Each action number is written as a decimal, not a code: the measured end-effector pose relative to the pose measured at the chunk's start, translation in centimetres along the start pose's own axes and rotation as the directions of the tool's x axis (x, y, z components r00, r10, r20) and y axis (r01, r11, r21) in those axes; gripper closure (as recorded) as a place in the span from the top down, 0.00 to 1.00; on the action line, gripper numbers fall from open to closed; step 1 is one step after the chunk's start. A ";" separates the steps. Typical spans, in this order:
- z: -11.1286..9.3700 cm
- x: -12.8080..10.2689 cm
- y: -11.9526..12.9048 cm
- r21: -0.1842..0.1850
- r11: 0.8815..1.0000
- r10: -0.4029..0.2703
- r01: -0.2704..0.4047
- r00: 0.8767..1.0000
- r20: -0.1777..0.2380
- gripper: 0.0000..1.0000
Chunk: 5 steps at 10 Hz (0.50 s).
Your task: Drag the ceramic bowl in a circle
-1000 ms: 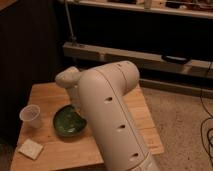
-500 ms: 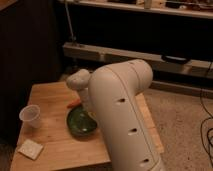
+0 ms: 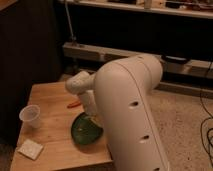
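Note:
The dark green ceramic bowl [image 3: 84, 131] sits on the wooden table [image 3: 50, 100], right of the table's middle, partly hidden by my big white arm [image 3: 130, 115]. My gripper [image 3: 93, 120] reaches down over the bowl's right side at its rim; its tip is hidden behind the arm.
A small translucent plastic cup [image 3: 29, 116] stands at the table's left. A flat pale square pad [image 3: 31, 148] lies at the front left corner. An orange object [image 3: 75, 104] lies behind the bowl. Dark shelving [image 3: 125, 30] runs behind the table; speckled floor [image 3: 185, 125] lies right.
The arm has swung right and forward, and the bowl has slid with it, right and towards the table's front edge.

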 end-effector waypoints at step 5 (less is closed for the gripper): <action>6.1 6.3 1.4 0.000 0.998 -0.064 0.064 0.993 -0.095 0.00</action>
